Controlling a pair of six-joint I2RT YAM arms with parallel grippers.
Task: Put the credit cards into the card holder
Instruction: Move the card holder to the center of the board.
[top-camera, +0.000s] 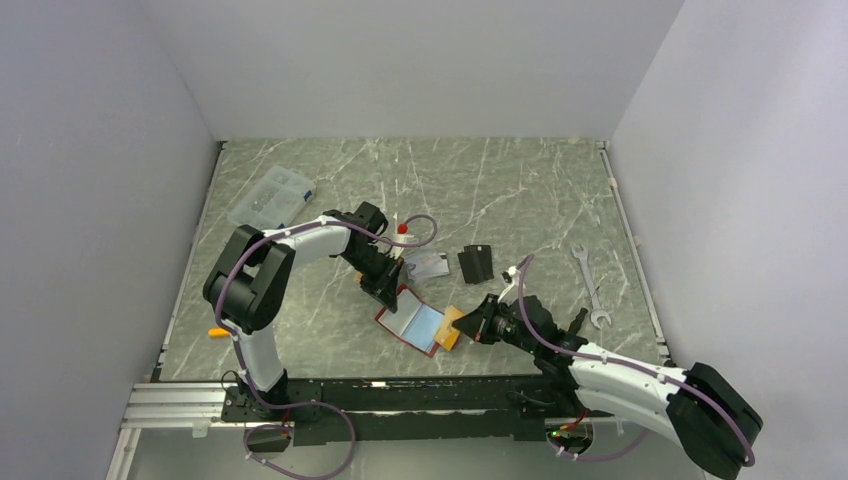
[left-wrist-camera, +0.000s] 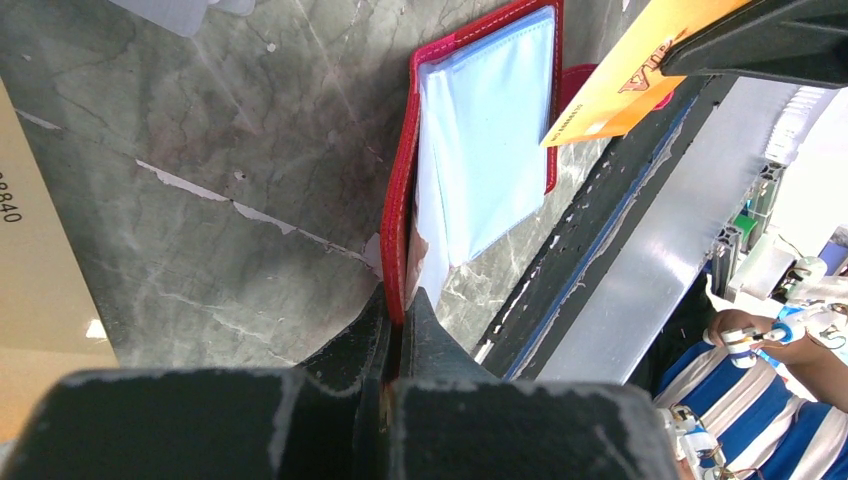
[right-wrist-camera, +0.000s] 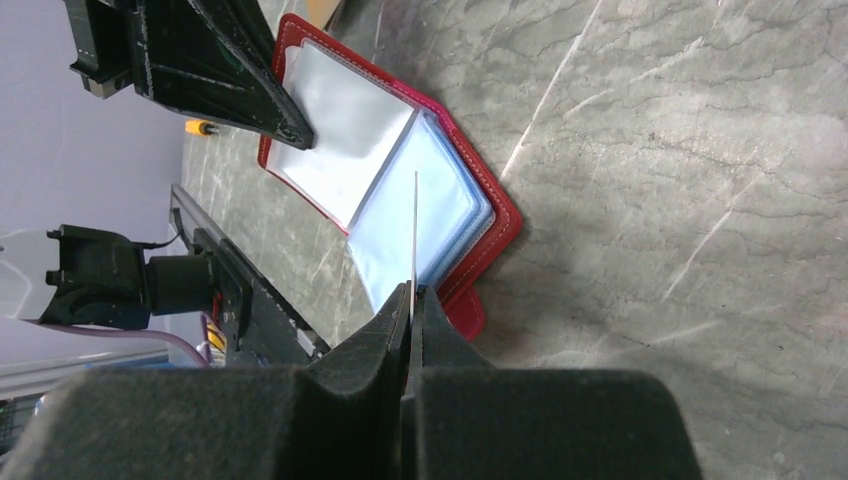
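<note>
The dark-red card holder (top-camera: 412, 322) lies open on the table, its clear pockets up. My left gripper (top-camera: 385, 290) is shut on its far cover edge; the left wrist view shows the red edge (left-wrist-camera: 400, 230) pinched between the jaws of the left gripper (left-wrist-camera: 400, 310). My right gripper (top-camera: 472, 325) is shut on a gold-orange credit card (top-camera: 450, 328), held over the holder's near-right corner. That card shows edge-on (right-wrist-camera: 414, 230) in the right gripper (right-wrist-camera: 412, 295), above the pockets (right-wrist-camera: 400, 190). It also shows in the left wrist view (left-wrist-camera: 620, 80). More silver-white cards (top-camera: 425, 265) lie behind the holder.
A small black rectangle (top-camera: 476, 263) lies right of the loose cards. A wrench (top-camera: 590, 285) lies at the right. A clear plastic box (top-camera: 270, 195) sits at the back left. A small red object (top-camera: 403, 228) lies behind the left gripper. A tan card (left-wrist-camera: 30, 250) lies beside the left gripper.
</note>
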